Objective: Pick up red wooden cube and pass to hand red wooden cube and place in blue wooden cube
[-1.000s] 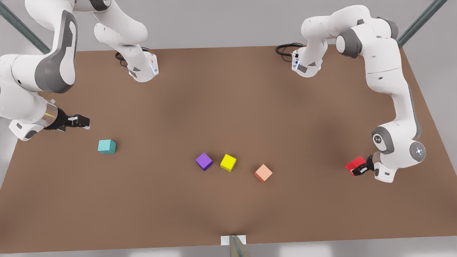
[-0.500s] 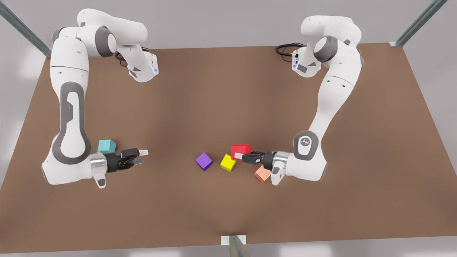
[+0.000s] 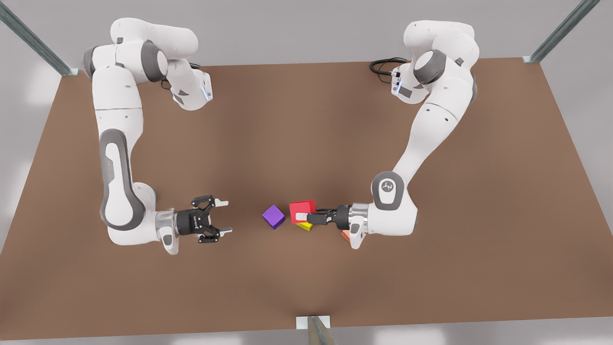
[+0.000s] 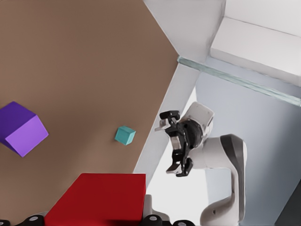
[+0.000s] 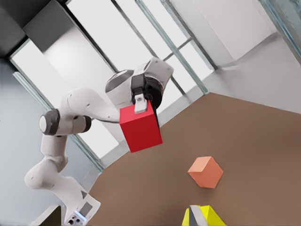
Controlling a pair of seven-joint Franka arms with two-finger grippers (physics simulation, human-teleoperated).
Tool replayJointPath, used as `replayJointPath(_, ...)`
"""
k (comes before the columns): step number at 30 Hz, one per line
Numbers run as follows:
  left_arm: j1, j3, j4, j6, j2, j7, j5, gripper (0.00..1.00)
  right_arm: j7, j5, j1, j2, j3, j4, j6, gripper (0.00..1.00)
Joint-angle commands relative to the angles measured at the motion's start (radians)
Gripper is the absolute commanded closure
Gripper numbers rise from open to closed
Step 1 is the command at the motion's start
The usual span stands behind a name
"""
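My left gripper [image 3: 302, 214] reaches in from the front view's right and is shut on the red wooden cube [image 3: 302, 211], held above the table near the middle. The same cube [image 4: 99, 197] sits close between the left fingers, and it appears as a red block [image 5: 140, 129] in the right wrist view. My right gripper [image 3: 224, 217] faces it from the front view's left, open and holding nothing, a gap away. The blue wooden cube [image 4: 125, 135] rests on the table behind the right arm, which covers it in the front view.
A purple cube [image 3: 273, 216] lies on the table between the two grippers. A yellow cube [image 3: 304, 226] sits partly under the held red cube. A salmon-orange cube [image 5: 205, 172] lies below the left wrist. The brown table [image 3: 306, 120] stretches wide behind them.
The left gripper carried the red cube from the front view's right edge to the middle. The right arm swung from the front view's left edge toward the centre, and its fingers spread wider.
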Motion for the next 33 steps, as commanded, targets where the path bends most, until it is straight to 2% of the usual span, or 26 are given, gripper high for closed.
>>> replayJointPath(1,-0.004,-0.014,0.001,0.026,0.007,0.119,-0.015,0.43,-0.883,0.063,0.014,0.007,0.001,-0.002,0.029,0.00)
replayJointPath(17,-0.019,-0.017,0.001,0.046,0.017,0.343,-0.031,0.46,-0.826,0.262,0.167,0.059,0.001,0.009,0.158,0.00)
replayJointPath(33,-0.030,-0.018,0.001,0.067,0.024,0.349,-0.032,0.46,-0.782,0.290,0.216,0.058,0.002,0.003,0.180,0.00)
